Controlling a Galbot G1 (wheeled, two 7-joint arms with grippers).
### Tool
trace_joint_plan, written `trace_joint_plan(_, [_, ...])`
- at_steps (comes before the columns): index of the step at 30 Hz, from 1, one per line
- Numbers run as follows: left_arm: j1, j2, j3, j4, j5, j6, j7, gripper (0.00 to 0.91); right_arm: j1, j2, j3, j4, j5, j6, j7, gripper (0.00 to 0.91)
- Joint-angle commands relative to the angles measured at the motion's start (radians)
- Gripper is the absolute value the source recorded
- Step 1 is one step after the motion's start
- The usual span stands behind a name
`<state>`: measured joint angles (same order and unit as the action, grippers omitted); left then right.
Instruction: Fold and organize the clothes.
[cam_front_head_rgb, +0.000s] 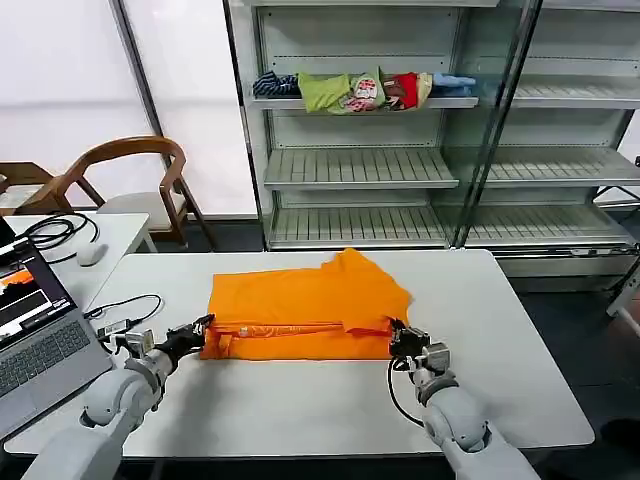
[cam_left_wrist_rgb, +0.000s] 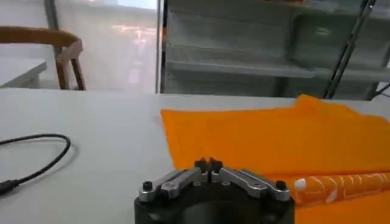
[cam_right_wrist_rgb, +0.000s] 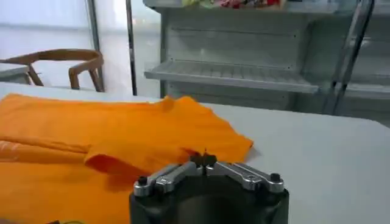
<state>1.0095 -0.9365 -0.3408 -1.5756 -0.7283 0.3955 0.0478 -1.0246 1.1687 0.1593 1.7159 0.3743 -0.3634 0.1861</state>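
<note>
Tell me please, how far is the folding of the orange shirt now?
Partly done: the orange T-shirt lies flat on the table with its near edge turned over. The left gripper and right gripper sit shut at that fold's two ends. Further folds and tidying remain.

Orange T-shirt (cam_front_head_rgb: 305, 300) flat on white table, near edge folded over w/ white lettering showing.

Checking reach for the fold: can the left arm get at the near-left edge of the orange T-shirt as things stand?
Probably yes. The left end effector already sits at the orange T-shirt edge on the white table, with nothing between them.
</note>
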Motion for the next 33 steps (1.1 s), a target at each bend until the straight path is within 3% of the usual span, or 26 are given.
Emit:
trace_joint_plan(1, [-0.024,-0.002,0.004,0.045,0.023,-0.009,0.000,0.907,0.006,0.001,-0.002,-0.012,-0.015,-0.003,0.000,0.907])
trace_joint_plan(10, [-0.025,0.011,-0.016,0.044,0.024,-0.035,0.005,0.907,-0.011,-0.016,0.025,0.024,-0.003,-0.008,0.000,0.907])
trace_joint_plan(23, [0.186,0.072,-0.091,-0.262,0.008,-0.029,-0.042,0.907,-0.210,-0.097,0.176,0.257,0.102,-0.037,0.010,0.907])
trace_joint_plan(33, [0.228,0.036,-0.035,-0.308,0.030,0.060,-0.108,0.907,-0.303,-0.085,0.183,0.274,0.067,-0.044,-0.010,0.907])
